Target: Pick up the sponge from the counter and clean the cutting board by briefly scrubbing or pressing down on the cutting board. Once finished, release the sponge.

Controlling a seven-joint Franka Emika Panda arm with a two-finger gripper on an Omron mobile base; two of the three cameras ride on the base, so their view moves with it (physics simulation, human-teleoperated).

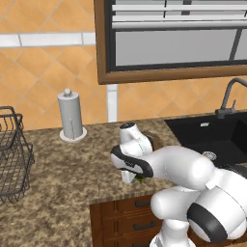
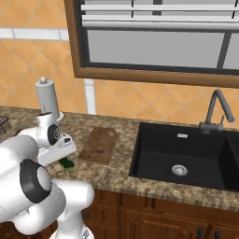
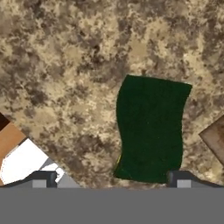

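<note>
The claw (image 3: 111,177) hangs over the table (image 3: 65,65), pointing down at it. Its two dark tips (image 3: 41,178) are spread wide and hold nothing. The sponge (image 3: 151,129) lies flat on the table under the claw. It is more under the right tip than the middle of the gap. One tip stands at the sponge's near right corner, and the other tip is well to the left of it, over bare table.

From the right side, the sponge (image 2: 67,163) peeks out from under the white arm, close to the near edge of the table (image 2: 121,177). The board (image 2: 98,145) lies flat just right of the sponge and a bit farther back. They are near each other, but I cannot tell if they touch. A corner of the board (image 3: 215,138) shows at the right of the hand view, apart from the sponge.

The black sink (image 2: 186,154) is to the right of the board. A paper roll (image 1: 71,116) stands far back by the wall. A wire basket (image 1: 12,154) sits at the left.
</note>
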